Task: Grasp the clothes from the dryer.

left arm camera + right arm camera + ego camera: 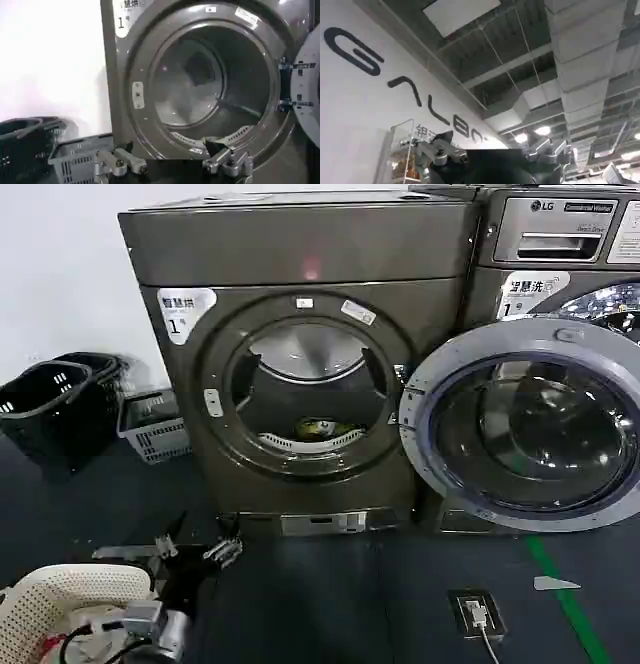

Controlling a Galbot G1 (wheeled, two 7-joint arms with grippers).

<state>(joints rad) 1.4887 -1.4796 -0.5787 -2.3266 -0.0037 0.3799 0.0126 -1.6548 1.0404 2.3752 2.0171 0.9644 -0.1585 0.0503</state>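
The dryer [300,334] is the bronze-grey machine with a "1" sticker; its round mouth stands open. The clothes [322,428], a small yellow-green bundle, lie at the bottom front of the drum. My left gripper [200,549] hovers well above the floor, in front of the dryer and to its left, well short of the mouth. In the left wrist view this gripper [174,165] is open and empty, facing the dryer [150,100] porthole. My right gripper [492,160] is open, holds nothing, and points up at a ceiling.
The dryer's glass door [525,424] is swung wide to the right, across an LG machine [560,244]. Black baskets [50,399] and a grey crate [152,424] stand to the left. A white basket [60,599] sits near me. A floor socket [475,614] is at the right.
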